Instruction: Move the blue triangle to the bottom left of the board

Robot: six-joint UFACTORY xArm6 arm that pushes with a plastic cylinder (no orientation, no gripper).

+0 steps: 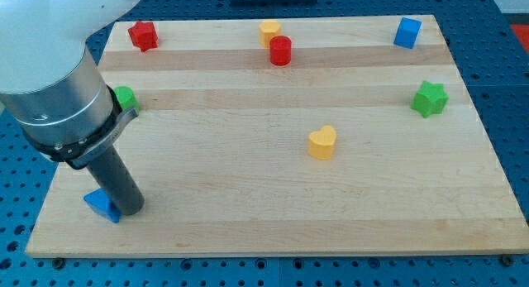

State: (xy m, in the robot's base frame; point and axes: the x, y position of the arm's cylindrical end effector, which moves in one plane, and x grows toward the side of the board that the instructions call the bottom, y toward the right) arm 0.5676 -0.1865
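Blue triangle [102, 205] sits low at the view's left of the wooden board [248, 204], close to the left edge and not far above the bottom edge. My tip [130, 211] stands right against its right side, touching or nearly so; the rod hides part of the block, so the exact contact cannot be made out. There are no jaws to speak of here, only the plain dark rod [116, 178] coming down from the big grey and white arm [50, 72].

Nothing else lies near the triangle. A green block [125, 98] peeps out from behind the arm at the left edge, mostly covered, its shape unclear. Along the top sit a red star-like block [143, 35], a yellow block [269, 30] with a red cylinder [280, 50] just below and touching or almost touching it, and a blue cube [407, 32] toward the right. A green star [430, 98] lies near the right edge, and a yellow heart [322, 142] rests alone in the middle right.

The arm blocks the upper left corner of the view. Bare wood runs wide across the whole lower half, from the tip to the right edge. Around the board lies a blue perforated table [504, 88].
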